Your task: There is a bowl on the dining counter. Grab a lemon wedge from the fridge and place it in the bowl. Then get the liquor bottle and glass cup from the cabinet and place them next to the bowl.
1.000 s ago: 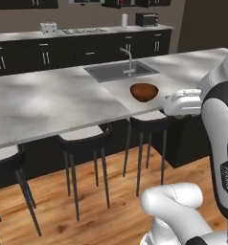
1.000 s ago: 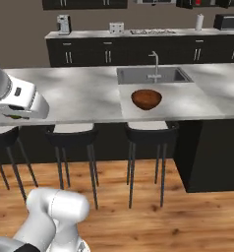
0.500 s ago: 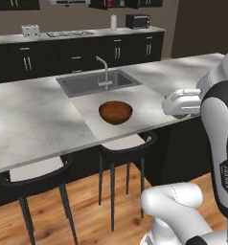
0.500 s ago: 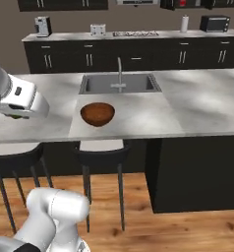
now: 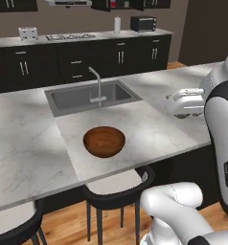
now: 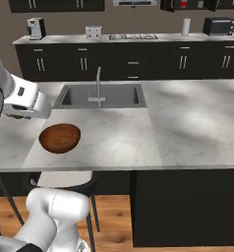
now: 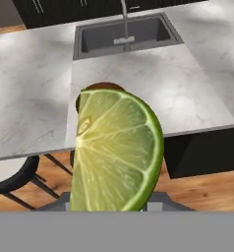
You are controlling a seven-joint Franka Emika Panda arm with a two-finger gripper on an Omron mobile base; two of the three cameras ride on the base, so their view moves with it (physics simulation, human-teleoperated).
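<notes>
While the lemon wedge (image 7: 116,152) is gripped by the fingers, it should be centred over the bowl (image 5: 104,141) before release.

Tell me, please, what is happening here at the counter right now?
The robot's gripper holds a lemon wedge, which sits large in the hand view with the bowl partly hidden behind it. The bowl stands empty on the dining counter, in front of the sink. The wedge is not yet in the bowl; the hand is off to the side of it.
</notes>
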